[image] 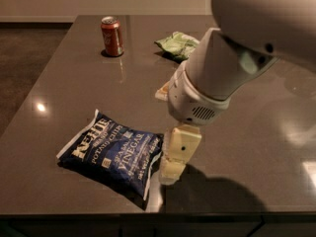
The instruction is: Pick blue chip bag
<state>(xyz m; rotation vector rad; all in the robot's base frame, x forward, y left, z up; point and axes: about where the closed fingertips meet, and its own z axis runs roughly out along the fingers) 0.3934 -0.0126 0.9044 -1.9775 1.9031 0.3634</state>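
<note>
The blue chip bag (112, 153) lies flat on the dark table (74, 73) near its front edge, navy foil with white lettering. My gripper (170, 174) hangs from the white arm (222, 68) just right of the bag, its cream fingertips low over the table at the bag's right edge. The arm comes in from the upper right.
A red soda can (112, 36) stands at the back left. A light green chip bag (177, 45) lies at the back centre, partly behind the arm. One finger of my gripper peeks out by the arm. The table's front edge runs just below the bag.
</note>
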